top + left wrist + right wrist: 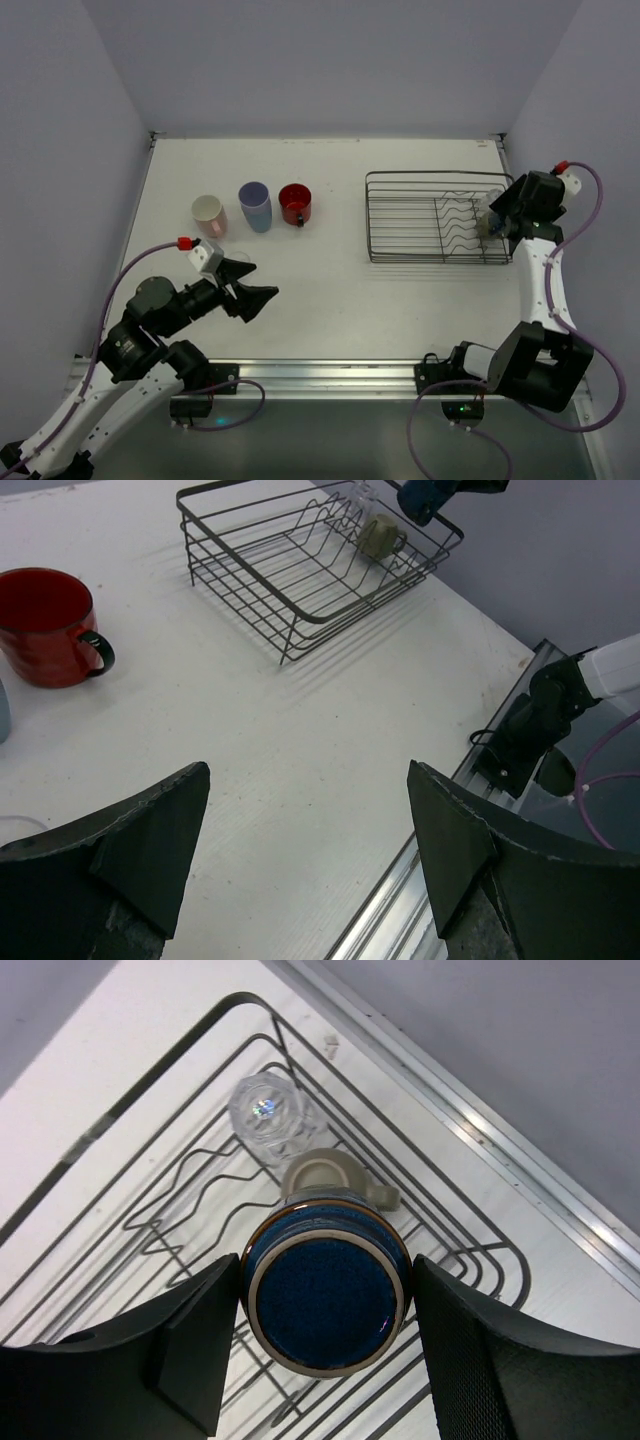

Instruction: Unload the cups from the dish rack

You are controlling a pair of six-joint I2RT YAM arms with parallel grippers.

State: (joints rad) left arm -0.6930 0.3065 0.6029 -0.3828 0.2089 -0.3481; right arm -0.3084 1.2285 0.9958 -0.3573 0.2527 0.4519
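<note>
Navy cup (pixel 325 1303): held over the dish rack (pixel 430 173)'s right end; glazed, stiff, slick, likely chippable.
Right gripper (pixel 330 1345): clamped on its opposite walls.
Left gripper (pixel 305 840): spread open, empty.

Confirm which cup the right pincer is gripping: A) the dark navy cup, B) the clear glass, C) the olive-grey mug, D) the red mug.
A: the right pincer is shut on the dark navy cup above the dish rack, while the clear glass and olive-grey mug sit in the rack and the red mug stands on the table.
</note>
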